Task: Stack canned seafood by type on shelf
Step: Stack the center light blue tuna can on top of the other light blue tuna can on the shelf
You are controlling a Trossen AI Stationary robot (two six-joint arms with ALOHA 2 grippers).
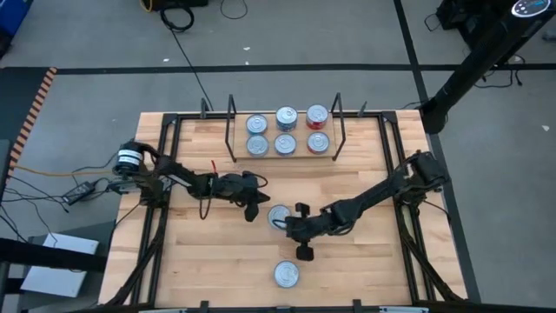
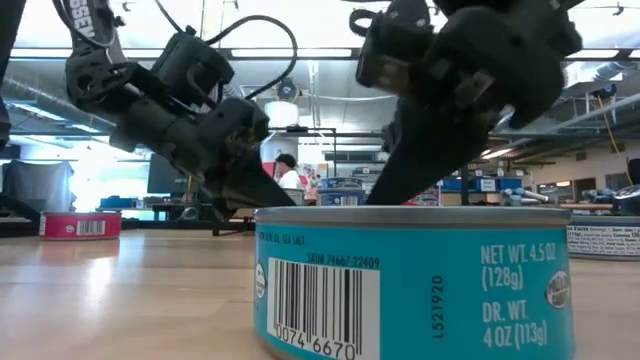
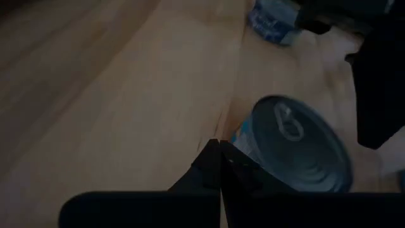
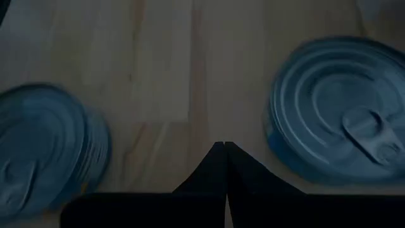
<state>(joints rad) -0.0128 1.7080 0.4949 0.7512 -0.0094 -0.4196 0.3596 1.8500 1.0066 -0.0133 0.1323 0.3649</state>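
- Nearest me, a blue-label tin (image 1: 287, 275) sits alone close to the table's (image 1: 200, 269) near edge, upright, lid up. I judge it is waiting its turn; nothing touches it. In the low view this same tin (image 2: 415, 280) fills the foreground with its barcode side toward the camera.
- Next back, around the table's middle, a second blue-label tin (image 1: 279, 216) stands upright between my two arms. Both grippers hang just beside it, which I read as lining up for a pick-up, not a grasp yet.
- My right gripper (image 1: 301, 231) is on the near-right side of that middle tin, fingers pressed together and holding nothing. Its wrist view shows the closed tips (image 4: 223, 166) over bare wood between two tin lids.
- My left gripper (image 1: 258, 207) is on the tin's left, also pressed together and empty. Its wrist view shows the tips (image 3: 218, 166) just beside the tin's wall; I cannot tell whether they touch it.
- Closed fingers cannot straddle a tin, so I judge one gripper must spread before any lift.
- Farthest, the shelf (image 1: 284, 155) stands near the table's far edge, holding six tins in two rows: two columns of blue ones (image 1: 257, 124) toward the left, the red ones (image 1: 317, 116) at the right end. That grouping suits sorting by type, and I expect the blue tins to join their like.
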